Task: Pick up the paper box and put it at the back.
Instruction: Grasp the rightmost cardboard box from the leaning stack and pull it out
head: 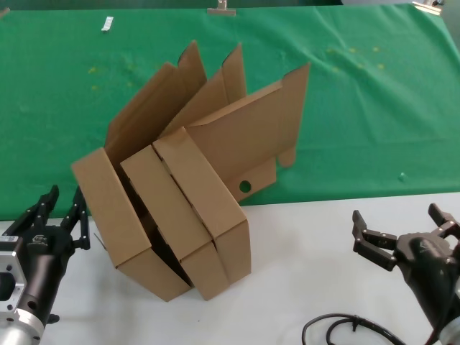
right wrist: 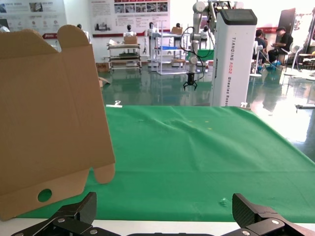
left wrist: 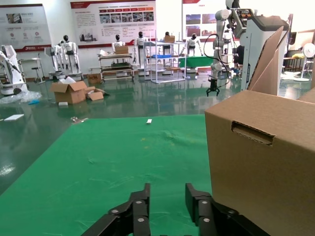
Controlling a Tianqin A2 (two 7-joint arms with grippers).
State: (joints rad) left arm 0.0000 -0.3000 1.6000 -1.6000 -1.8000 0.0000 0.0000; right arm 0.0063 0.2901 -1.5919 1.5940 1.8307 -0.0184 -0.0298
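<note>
Three alike brown cardboard boxes lean together in the middle of the head view, lids raised, across the edge of the green cloth point(head: 359, 108). The rightmost paper box point(head: 208, 194) has a tall lid with a small round hole point(head: 245, 186). My left gripper point(head: 61, 205) is open and empty just left of the leftmost box, which fills the side of the left wrist view point(left wrist: 261, 172) beside the gripper point(left wrist: 167, 194). My right gripper point(head: 399, 226) is wide open and empty, well to the right of the boxes. In the right wrist view the gripper point(right wrist: 165, 206) faces the cloth, with the holed lid point(right wrist: 49, 123) off to one side.
The white tabletop point(head: 302, 273) runs along the front, under both grippers. A black cable point(head: 345, 327) lies at the front right. A small white strip point(head: 107, 24) and a metal clip point(head: 221, 8) sit at the cloth's far edge.
</note>
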